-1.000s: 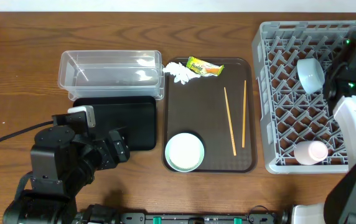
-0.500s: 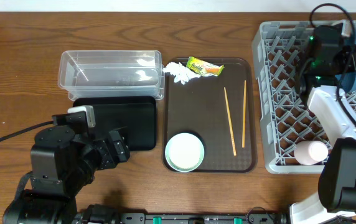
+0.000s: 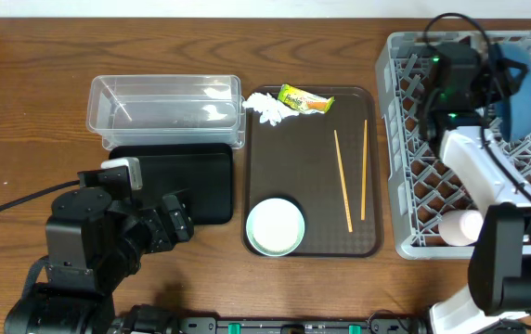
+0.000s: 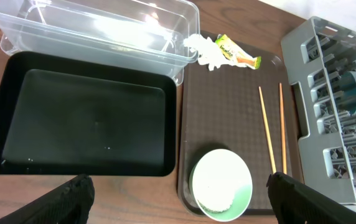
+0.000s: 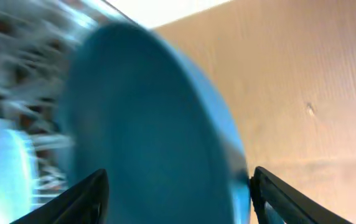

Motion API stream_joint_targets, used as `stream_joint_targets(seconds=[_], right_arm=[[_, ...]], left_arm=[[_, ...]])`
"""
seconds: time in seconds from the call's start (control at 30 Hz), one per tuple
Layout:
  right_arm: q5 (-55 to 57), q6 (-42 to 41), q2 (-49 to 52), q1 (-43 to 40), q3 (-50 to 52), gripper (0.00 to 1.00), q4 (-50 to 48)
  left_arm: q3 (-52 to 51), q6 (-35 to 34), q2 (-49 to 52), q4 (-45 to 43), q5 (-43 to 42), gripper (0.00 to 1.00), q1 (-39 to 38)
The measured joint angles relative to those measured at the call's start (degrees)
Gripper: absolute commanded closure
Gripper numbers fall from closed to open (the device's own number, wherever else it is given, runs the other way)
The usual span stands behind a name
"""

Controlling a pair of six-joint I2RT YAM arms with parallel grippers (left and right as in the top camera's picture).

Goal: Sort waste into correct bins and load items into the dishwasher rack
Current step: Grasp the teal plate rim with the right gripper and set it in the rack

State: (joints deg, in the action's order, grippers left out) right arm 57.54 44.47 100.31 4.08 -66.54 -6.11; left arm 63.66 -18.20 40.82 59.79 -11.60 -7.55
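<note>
No writing is reading clearly anywhere; the print on the snack wrapper (image 3: 304,100) is too small to make out.

Toward the far-left of the worktop the clear tub (image 3: 165,109) is lying with its long side along the far edge, and the black tray (image 3: 177,181) is sitting just nearer, touching it. The left gripper (image 4: 184,205) is hovering at the near-left with its fingers spread wide, holding nothing.

On the brown serving tray (image 3: 312,213) at mid-table:
- The crumpled tissue (image 3: 265,109) and the wrapper are lying at its far end.
- A mint bowl (image 3: 276,225) is sitting mouth-up at its near-left corner.
- The two chopsticks (image 3: 343,181) are pointing far-to-near, the left one slightly slanted.

The dishwasher rack (image 3: 405,186) is filling the right edge, with the pink cup (image 3: 465,225) lying on its side near the front. The large blue bowl (image 3: 516,88) is standing on edge over the far part. It is between the right gripper (image 5: 175,199)'s parted fingers, which are letting it go.
</note>
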Motion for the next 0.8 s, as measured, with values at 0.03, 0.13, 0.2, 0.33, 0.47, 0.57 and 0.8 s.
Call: stream_joint_targets(seconds=[0.03,0.13,0.2,0.33,0.47,0.57,0.8], right_arm=[[-0.9,-0.55,-0.37,0.94,0.0,0.24,0.42],[-4.42,-2.36,-2.21,3.69,0.0,0.22,1.44],[-5.97,-3.26,-3.58,4.83,0.0,0.22,1.75],[-7.61,-4.2,-6.34,5.79,0.0,0.22,2.64],[-8.09,-5.16,-7.67,5.86,0.0,0.21,5.27],[-9.64,-7.65,-8.35,6.49,0.0,0.21,8.76],[-20.9,-21.77,-11.69,9.81,0.0,0.28,20.13]], left_arm=[[0.0,0.0,0.0,0.0,0.0,0.09,0.0],[0.0,0.0,0.0,0.02,0.0,0.09,0.0],[0.0,0.0,0.0,0.0,0.0,0.09,0.0],[0.0,0.0,0.0,0.02,0.0,0.09,0.0],[0.0,0.0,0.0,0.0,0.0,0.09,0.0],[0.0,0.0,0.0,0.0,0.0,0.09,0.0],[0.0,0.0,0.0,0.02,0.0,0.09,0.0]])
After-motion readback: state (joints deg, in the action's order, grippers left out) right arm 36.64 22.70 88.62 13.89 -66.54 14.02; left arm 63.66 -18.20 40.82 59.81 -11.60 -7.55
